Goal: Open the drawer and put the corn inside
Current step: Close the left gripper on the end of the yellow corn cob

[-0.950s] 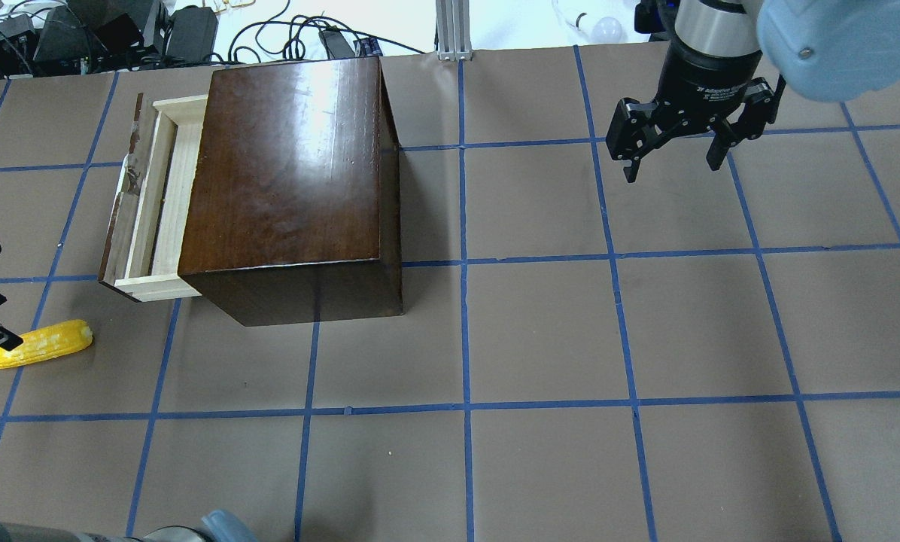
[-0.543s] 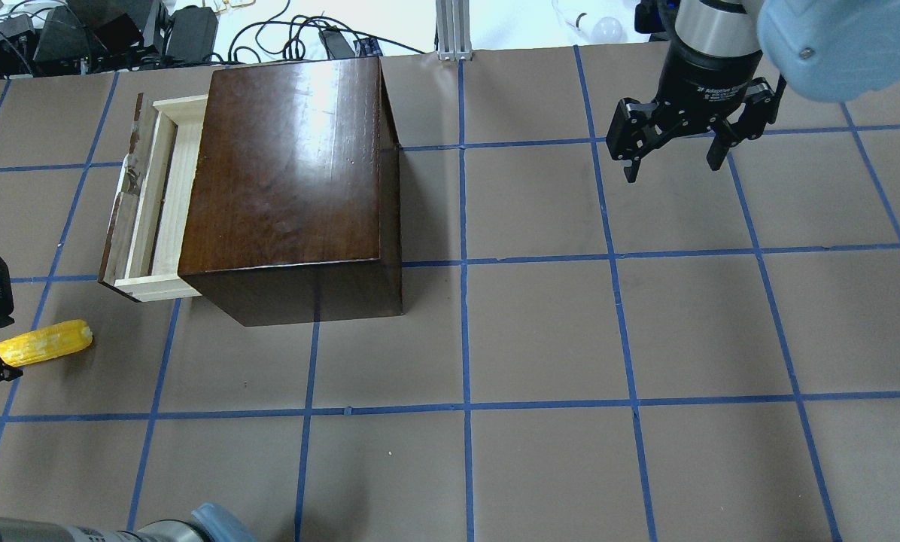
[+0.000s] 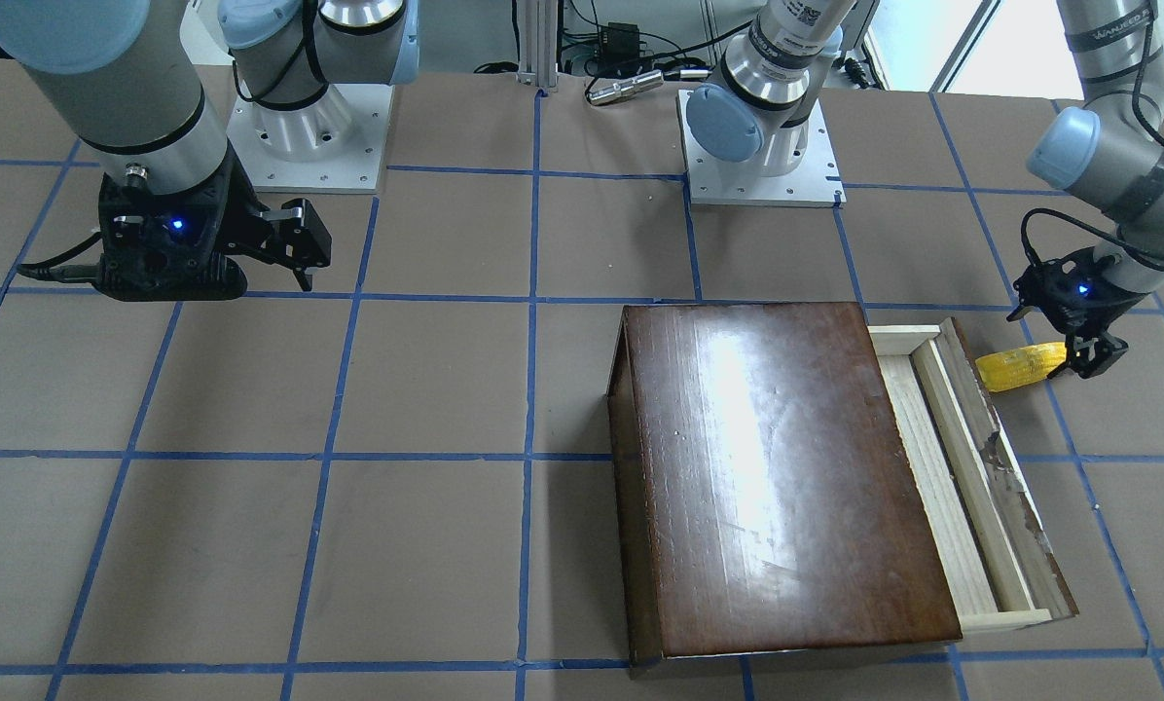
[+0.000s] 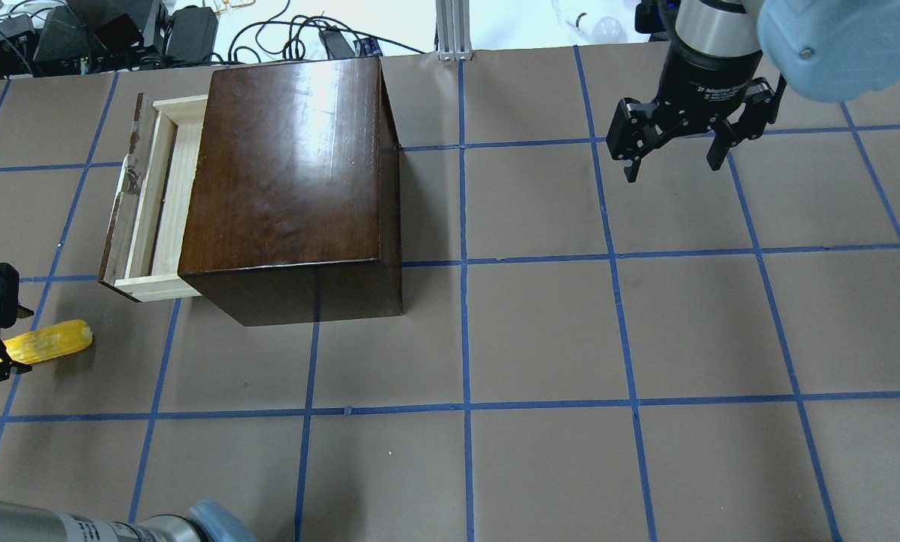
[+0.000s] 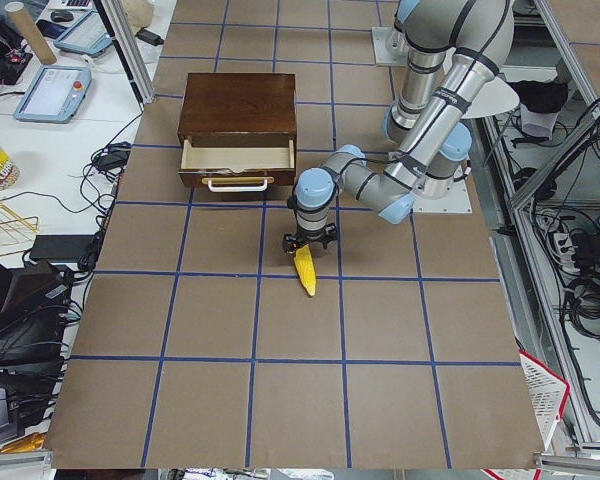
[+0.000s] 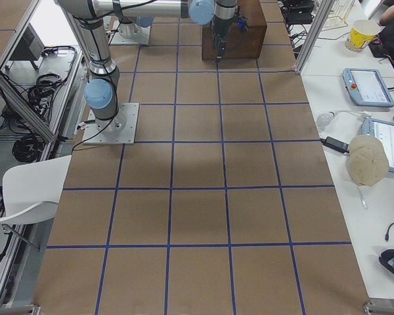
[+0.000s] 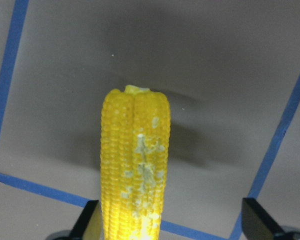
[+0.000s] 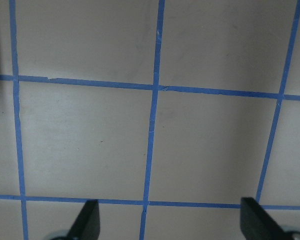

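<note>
Straddling the corn point(image 4: 50, 340): mind the squeeze

It lies on the worktop point(image 4: 540, 331) at 7 o'clock from the part-open drawer point(image 4: 153, 199). Your left gripper point(image 4: 12, 339), spread, brackets its blunt end off-centre; closing could squirt it sideways. Since a second ago that gripper has settled over that end. The right gripper point(image 4: 672, 162) hangs spread, well apart.

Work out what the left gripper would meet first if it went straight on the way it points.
Probably the corn: the left gripper points down, open, astride one end. The fingers may reach the table beside it; depth unclear.
</note>
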